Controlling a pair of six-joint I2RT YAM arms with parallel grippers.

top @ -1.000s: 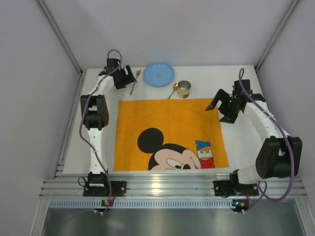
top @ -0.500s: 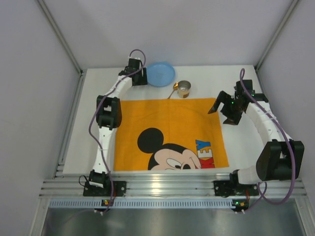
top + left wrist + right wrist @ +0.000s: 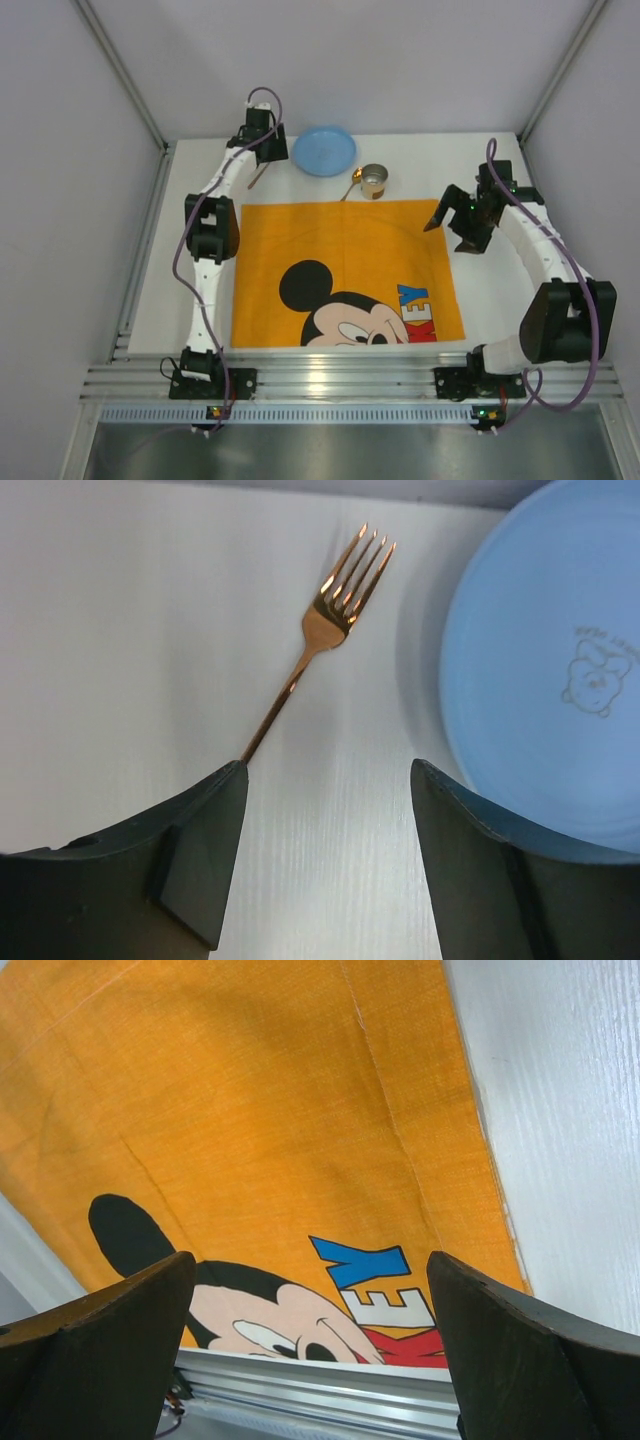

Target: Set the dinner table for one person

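On the far left of the table (image 3: 110,630), beside the blue plate (image 3: 540,680), the fork (image 3: 325,630) is laid with its tines pointing away. Its handle runs back beneath one finger of the nearer left end effector (image 3: 328,770), which is spread and empty. The right end effector (image 3: 310,1260), likewise released, is held well apart.

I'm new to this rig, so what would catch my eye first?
A large orange Mickey Mouse cloth covers the middle of the white table. Beyond its far edge sit a light blue plate and a small metal cup. The open left gripper hovers over a copper fork just left of the plate.
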